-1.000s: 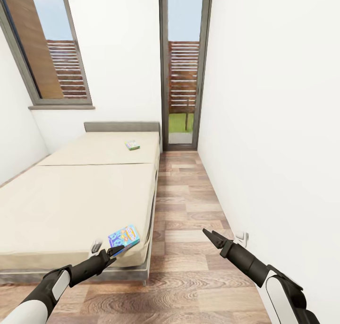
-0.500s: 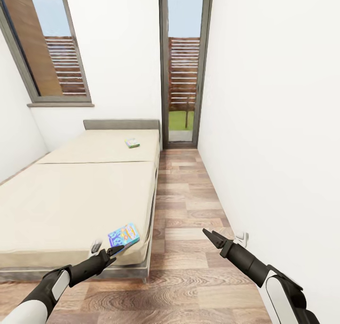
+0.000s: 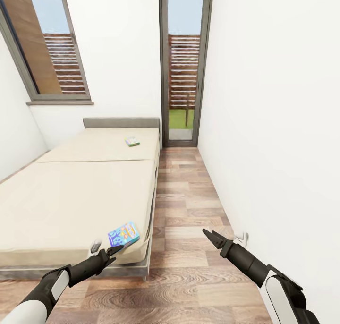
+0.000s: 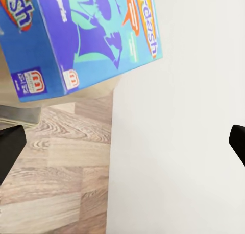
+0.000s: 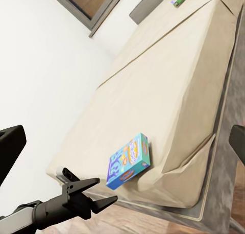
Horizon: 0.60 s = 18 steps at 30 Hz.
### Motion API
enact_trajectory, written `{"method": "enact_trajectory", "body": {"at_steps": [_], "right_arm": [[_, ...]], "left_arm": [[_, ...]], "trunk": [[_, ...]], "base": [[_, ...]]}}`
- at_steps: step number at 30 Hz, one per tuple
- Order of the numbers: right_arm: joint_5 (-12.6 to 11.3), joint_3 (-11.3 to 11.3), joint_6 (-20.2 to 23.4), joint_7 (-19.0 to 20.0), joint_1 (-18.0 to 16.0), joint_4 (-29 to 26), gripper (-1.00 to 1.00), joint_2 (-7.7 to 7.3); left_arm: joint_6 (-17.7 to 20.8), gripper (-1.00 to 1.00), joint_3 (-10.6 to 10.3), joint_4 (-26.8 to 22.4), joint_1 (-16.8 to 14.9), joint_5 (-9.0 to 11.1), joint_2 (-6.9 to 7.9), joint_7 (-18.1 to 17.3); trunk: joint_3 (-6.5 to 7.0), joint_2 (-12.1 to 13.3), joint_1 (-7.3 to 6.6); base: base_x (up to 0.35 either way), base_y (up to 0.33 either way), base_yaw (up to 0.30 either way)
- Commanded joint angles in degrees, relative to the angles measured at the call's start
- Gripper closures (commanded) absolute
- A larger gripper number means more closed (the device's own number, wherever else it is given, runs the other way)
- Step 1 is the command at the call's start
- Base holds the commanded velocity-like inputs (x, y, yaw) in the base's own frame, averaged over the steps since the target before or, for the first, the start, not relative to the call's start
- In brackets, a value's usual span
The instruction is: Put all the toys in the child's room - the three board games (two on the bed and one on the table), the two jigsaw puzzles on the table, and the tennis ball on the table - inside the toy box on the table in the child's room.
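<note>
**Left claw poised at the blue game on the bed corner**

The left claw [image 3: 112, 252] hangs with fingers apart just short of the blue board game [image 3: 123, 234], which lies flat at the near corner of the bed [image 3: 71, 196]. The right claw [image 3: 210, 237], also apart and empty, hovers over the wood floor [image 3: 184, 206]. Far up the mattress, near the headboard [image 3: 121, 123], lies the white-and-green board game [image 3: 132, 141].
</note>
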Motion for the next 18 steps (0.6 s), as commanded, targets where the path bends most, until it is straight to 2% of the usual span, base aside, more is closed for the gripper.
{"method": "enact_trajectory", "body": {"at_steps": [1, 18], "right_arm": [[-0.4, 0.0, 0.5, 0.0, 0.0, 0.0, -1.0, 0.0], [-0.5, 0.0, 0.5, 0.1, 0.0, 0.0, -1.0, 0.0]], "left_arm": [[0.4, -1.0, 0.2, 0.0, 0.0, 0.1, 0.01, -0.1], [0.4, -1.0, 0.2, 0.0, 0.0, 0.1, -0.02, -0.1]], "trunk": [[-0.14, 0.0, -0.01], [-1.62, 0.0, -0.01]], "base": [[0.0, 0.0, 0.0], [0.0, 0.0, 0.0]]}}
